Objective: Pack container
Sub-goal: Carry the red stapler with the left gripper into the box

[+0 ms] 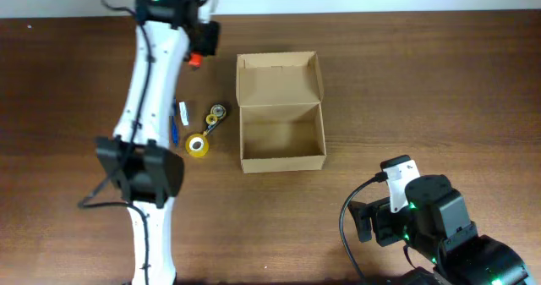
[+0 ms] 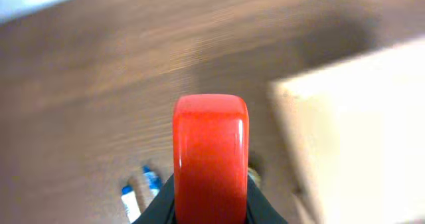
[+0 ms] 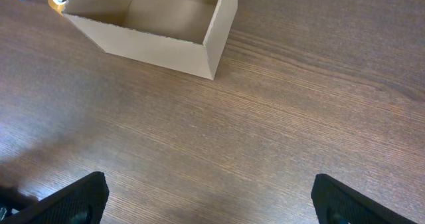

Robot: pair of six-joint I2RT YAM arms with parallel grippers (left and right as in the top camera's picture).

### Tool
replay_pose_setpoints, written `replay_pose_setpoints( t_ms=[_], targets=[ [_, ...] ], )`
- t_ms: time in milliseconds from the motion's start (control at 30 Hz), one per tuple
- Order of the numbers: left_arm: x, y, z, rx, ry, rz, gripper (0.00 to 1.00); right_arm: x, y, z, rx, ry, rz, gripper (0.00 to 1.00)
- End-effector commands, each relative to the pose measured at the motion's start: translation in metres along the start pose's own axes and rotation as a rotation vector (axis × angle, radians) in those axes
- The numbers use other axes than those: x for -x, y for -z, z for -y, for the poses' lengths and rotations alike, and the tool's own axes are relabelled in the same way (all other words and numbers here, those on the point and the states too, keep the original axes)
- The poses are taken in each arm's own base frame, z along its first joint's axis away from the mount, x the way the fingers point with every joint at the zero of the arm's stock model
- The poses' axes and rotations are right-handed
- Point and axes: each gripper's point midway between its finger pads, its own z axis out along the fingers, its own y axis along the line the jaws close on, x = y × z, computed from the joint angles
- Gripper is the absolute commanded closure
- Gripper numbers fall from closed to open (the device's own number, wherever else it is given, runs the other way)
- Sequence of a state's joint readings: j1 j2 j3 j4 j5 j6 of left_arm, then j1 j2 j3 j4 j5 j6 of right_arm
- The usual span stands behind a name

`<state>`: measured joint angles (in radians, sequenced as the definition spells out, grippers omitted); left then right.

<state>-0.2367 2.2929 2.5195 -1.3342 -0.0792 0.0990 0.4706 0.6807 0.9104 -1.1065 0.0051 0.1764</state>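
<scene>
The tan cardboard container (image 1: 281,131) stands open mid-table, its flap lid (image 1: 279,75) folded back; its inside looks empty. It also shows in the right wrist view (image 3: 159,24) and blurred at the right of the left wrist view (image 2: 362,131). My left gripper (image 1: 197,58) is at the far left of the box, shut on a red block-shaped object and holding it above the table. My right gripper (image 3: 209,197) is open and empty over bare table, near the front right.
A yellow tape roll (image 1: 197,145), a smaller roll (image 1: 217,112) and blue-and-white pens (image 1: 180,116) lie left of the box. The pens also show in the left wrist view (image 2: 136,191). The left arm (image 1: 144,107) stretches across the table's left side.
</scene>
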Motion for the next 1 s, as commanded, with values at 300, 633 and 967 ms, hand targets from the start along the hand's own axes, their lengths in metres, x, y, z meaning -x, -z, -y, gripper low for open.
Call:
replay_pose_setpoints(
  t_ms=[300,633,967],
  targets=[
    [-0.024,0.088,0.135,-0.258,-0.521,0.079,0.98,-0.001,-0.001,-0.002,0.009,0.009,-0.002,0.01],
    [-0.103,0.090,0.160,-0.316,-0.746,0.011,0.98,-0.001,-0.001,-0.002,0.009,0.009,-0.002,0.01],
    [-0.159,0.077,0.182,-0.474,-1.013,0.142,0.98,-0.001,-0.001,-0.002,0.009,0.009,-0.002,0.01]
  ],
)
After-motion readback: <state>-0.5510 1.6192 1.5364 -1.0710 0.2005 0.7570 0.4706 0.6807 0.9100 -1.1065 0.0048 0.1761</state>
